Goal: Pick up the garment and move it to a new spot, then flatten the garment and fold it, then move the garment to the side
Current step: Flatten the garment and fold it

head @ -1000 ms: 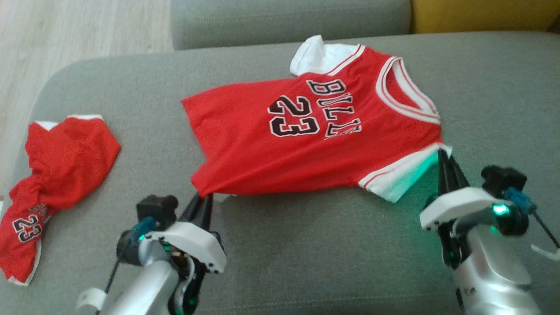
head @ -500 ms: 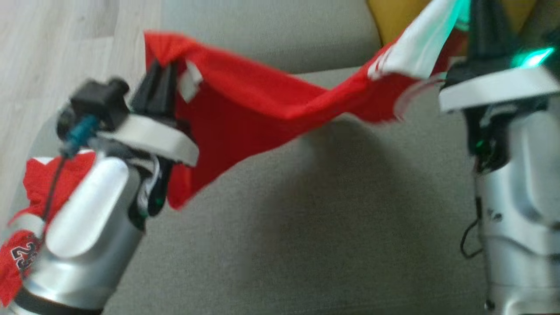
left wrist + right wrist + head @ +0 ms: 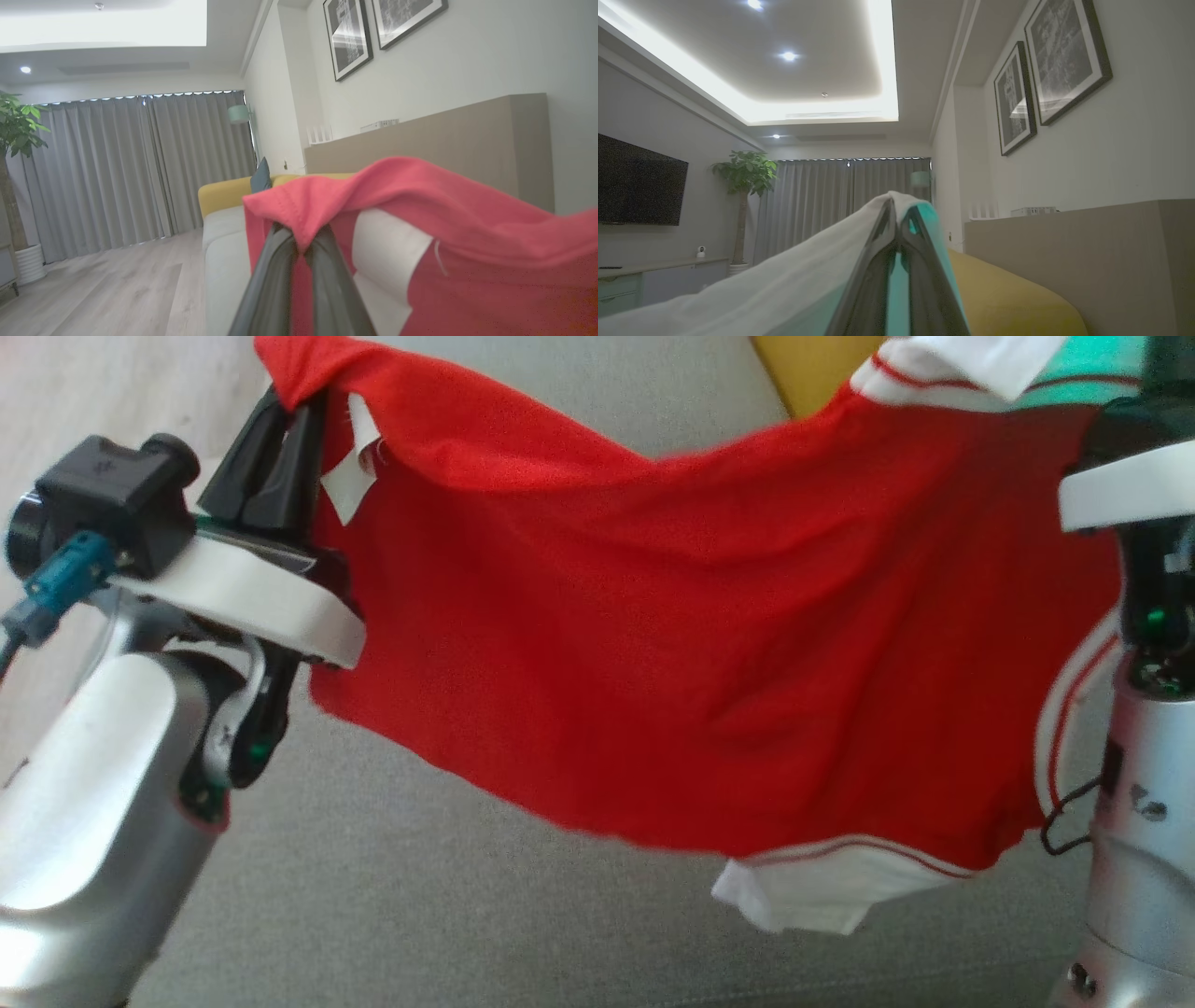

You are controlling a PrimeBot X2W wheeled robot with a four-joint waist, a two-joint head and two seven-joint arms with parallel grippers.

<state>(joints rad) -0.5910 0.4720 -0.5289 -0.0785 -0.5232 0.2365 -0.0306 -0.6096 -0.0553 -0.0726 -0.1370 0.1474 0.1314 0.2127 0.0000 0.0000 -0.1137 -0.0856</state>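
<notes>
The garment (image 3: 700, 663) is a red jersey with white trim, and it hangs in the air above the grey sofa (image 3: 420, 915), stretched between my two grippers with its plain side towards the head camera. My left gripper (image 3: 294, 415) is shut on the upper left corner of the jersey (image 3: 467, 210), beside a small white tag (image 3: 350, 476); the red cloth drapes over the left gripper (image 3: 301, 231) tips. My right gripper (image 3: 894, 203) is shut on a white sleeve (image 3: 808, 275) at the upper right. Another white sleeve (image 3: 822, 891) dangles from the bottom edge.
The sofa seat lies under the jersey, with a yellow cushion (image 3: 812, 373) behind it and wood floor (image 3: 93, 383) to the left. The wrist views face the room: grey curtains (image 3: 140, 163), a potted plant (image 3: 745, 186), framed pictures (image 3: 1041, 79).
Both grippers have raised the jersey off the sofa seat, where it lay flat a second ago. It now hangs wider and higher between them than half a second ago. The head camera has shifted too.
</notes>
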